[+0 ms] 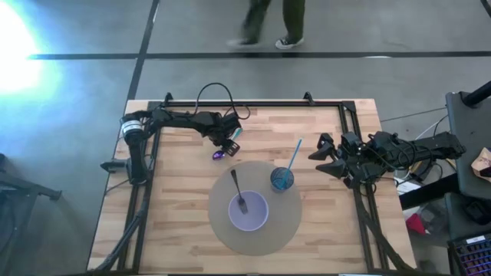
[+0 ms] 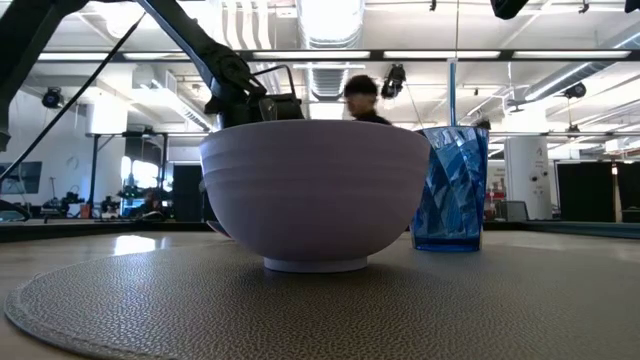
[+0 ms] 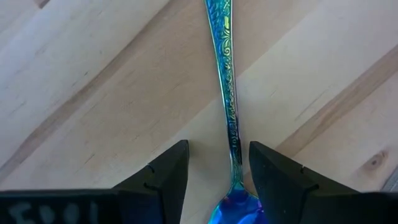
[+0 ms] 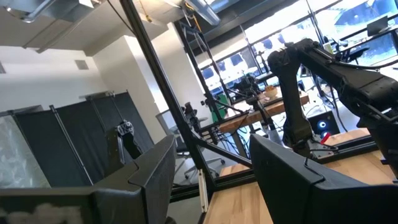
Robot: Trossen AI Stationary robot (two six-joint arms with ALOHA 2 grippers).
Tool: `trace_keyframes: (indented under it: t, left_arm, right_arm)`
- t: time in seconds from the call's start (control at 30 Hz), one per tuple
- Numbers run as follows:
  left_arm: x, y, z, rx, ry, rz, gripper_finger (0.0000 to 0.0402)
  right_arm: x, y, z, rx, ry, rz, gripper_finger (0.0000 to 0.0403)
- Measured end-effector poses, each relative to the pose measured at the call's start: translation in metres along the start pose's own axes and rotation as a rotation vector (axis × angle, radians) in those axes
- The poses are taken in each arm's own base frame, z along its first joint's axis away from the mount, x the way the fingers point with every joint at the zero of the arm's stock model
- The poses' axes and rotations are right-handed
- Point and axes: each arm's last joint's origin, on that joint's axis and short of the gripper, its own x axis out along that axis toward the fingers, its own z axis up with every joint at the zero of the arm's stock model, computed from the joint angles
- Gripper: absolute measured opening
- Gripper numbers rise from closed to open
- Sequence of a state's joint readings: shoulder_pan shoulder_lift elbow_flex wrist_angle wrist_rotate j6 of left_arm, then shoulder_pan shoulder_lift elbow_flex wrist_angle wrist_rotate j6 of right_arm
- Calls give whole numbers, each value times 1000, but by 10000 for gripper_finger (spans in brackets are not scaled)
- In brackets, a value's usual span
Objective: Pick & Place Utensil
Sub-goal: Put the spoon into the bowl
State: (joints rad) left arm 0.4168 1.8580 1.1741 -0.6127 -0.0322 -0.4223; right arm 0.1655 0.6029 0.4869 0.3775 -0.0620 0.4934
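- The left arm is stretched from the tabletop's [image 1: 184,230] far left corner toward its middle, and the left gripper [image 1: 229,142] is lowered over the iridescent spoon [image 1: 225,149].
- In the left wrist view the left jaws are seen apart, astride the spoon's patterned handle [image 3: 226,81]; one finger [image 3: 273,177] is close beside the handle, the other is set clear of it.
- The spoon is laid flat on the bare wood, just beyond the far-left edge of the round mat [image 1: 265,230].
- The right arm is held folded over the tabletop's right edge, with the right gripper [image 1: 327,156] raised and its jaws apart, near the blue cup [image 1: 282,180].
- Open wood is left between the spoon and the far rail, and along the left side.
- A pale, smooth bowl [image 1: 248,211] with a dark fork [image 1: 238,192] in it is set on the pebbled grey mat; the faceted cup, holding a straw [image 1: 294,153], is stood at the mat's right edge.
- A person's legs [image 1: 268,23] are seen on the floor beyond the tabletop.
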Motion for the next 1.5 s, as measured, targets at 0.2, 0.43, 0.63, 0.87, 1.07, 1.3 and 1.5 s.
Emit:
trace_keyframes:
  t: [0.2, 0.43, 0.63, 0.87, 1.07, 1.3, 1.5]
  left_arm:
    - [0, 0, 0, -4, -10, 29, 151]
    - [0, -2, -2, 44, -9, 45, 79]
    - [0, -1, -3, 97, 6, 60, 24]
    - [0, 0, -5, 132, 20, 76, 8]
    - [0, 0, -5, 150, 24, 82, 5]
    - [-3, 1, -7, 161, 33, 86, 2]
    - [-15, 1, -8, 166, 12, 76, 1]
  right_arm:
    - [0, 0, 0, 0, 0, 0, 201]
    - [0, 0, 0, 0, 0, 0, 201]
    - [0, 0, 0, 0, 0, 0, 201]
    - [0, 0, 0, 4, 0, 0, 201]
    - [0, 0, 0, 4, 1, 0, 201]
    - [0, 0, 0, 4, 2, -1, 201]
    - [0, 0, 0, 4, 4, -2, 201]
